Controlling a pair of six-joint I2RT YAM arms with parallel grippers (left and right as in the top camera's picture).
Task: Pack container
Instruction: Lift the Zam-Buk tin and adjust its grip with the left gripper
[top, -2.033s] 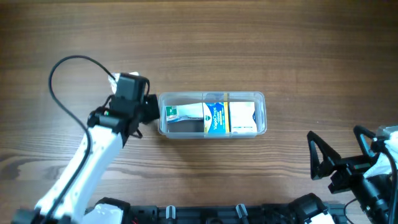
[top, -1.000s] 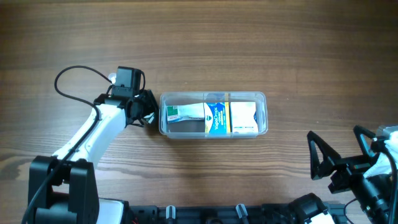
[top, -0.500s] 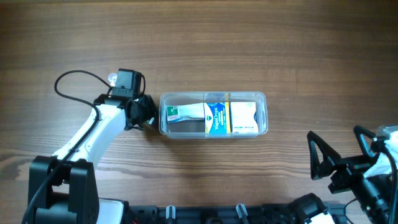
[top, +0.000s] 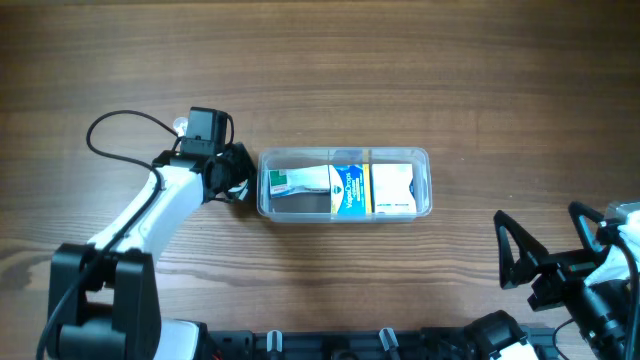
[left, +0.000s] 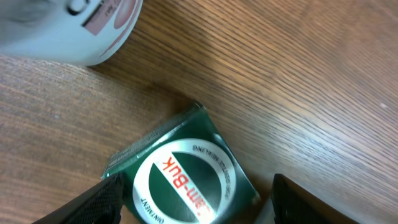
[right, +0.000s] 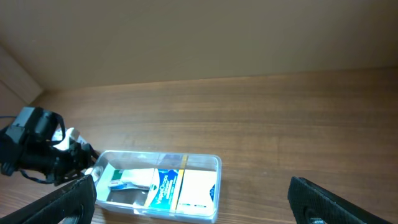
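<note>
Wooden tabletop (top: 400, 70): left gripper (top: 238, 178) has dropped, jaws apart around a small green cardboard box (left: 186, 180) beside the clear plastic rectangular container (top: 345, 151); grasp likely next; right gripper (top: 548, 240) wide.

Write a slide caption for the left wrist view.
Left gripper straddles a green box with a round red-lettered label on the wooden table; blurred white object at top left.

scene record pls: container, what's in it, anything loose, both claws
container: clear tub, mid-table
contents: green-white box, blue box, white-yellow box
loose: green box marked "am-Buk", on the table outside the tub, at the end nearest the left claw
left claw: open, jaws either side of the green box
right claw: open, empty, apart from the tub
</note>
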